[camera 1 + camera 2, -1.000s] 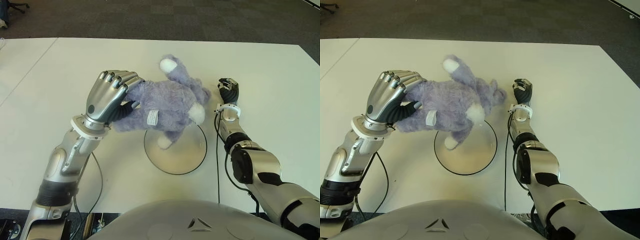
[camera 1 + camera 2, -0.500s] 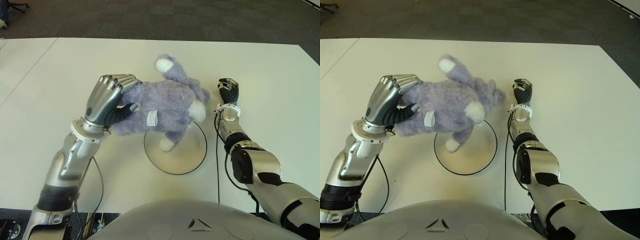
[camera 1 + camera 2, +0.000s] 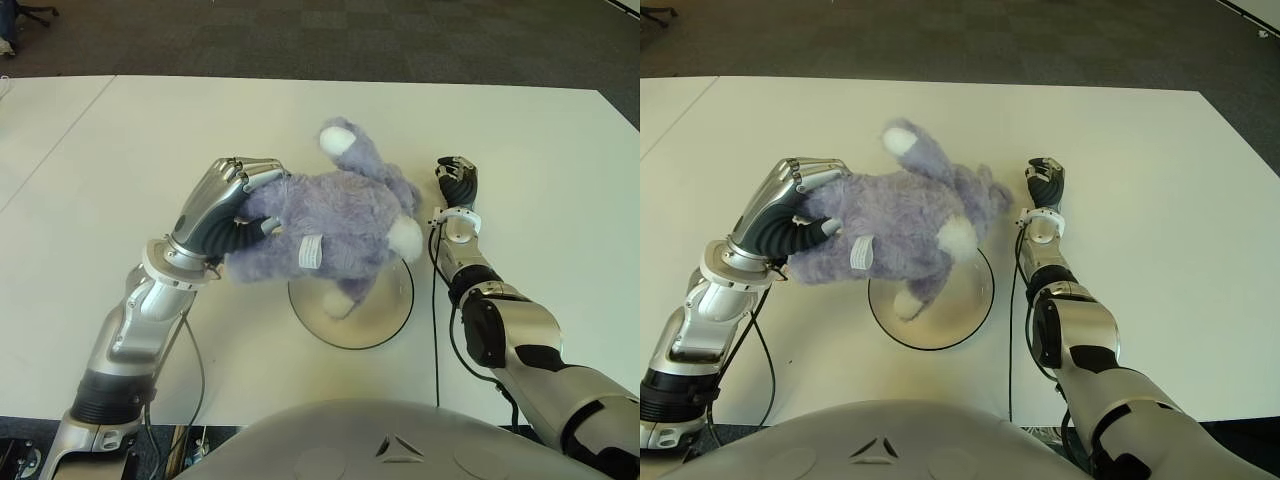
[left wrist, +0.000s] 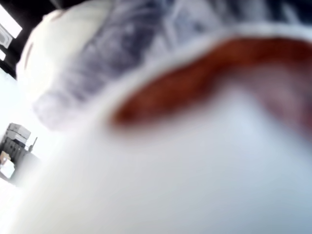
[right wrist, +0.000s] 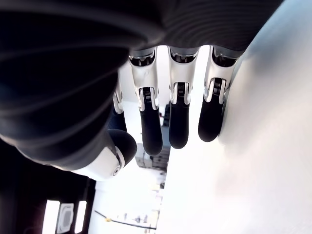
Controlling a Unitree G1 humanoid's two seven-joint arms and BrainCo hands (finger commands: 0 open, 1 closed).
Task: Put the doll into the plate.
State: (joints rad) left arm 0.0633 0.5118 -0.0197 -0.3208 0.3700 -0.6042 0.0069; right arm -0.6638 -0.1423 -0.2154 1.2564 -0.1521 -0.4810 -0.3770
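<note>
Left robot hand point(image 3: 222, 200): we have our fingers curled around the rear end of the doll, gripping the plush from the left side.
Doll point(image 3: 335, 215): purple and furry, with white paws and a white tag; it lies stretched sideways, partly over the plate, one white foot hanging down above the dish. We cannot tell whether it touches the plate.
Plate point(image 3: 385, 318): round, pale, dark-rimmed, on the worktop directly in front of us; its far half is covered by the doll.
Right robot hand point(image 3: 457, 180): idle, just right of the doll's head; its fingers are loosely curled in and hold nothing.
Worktop point(image 3: 150, 130): white, bare around the plate.
Progress: we judge the carry nearly finished; lowering, centring and letting go are left.
</note>
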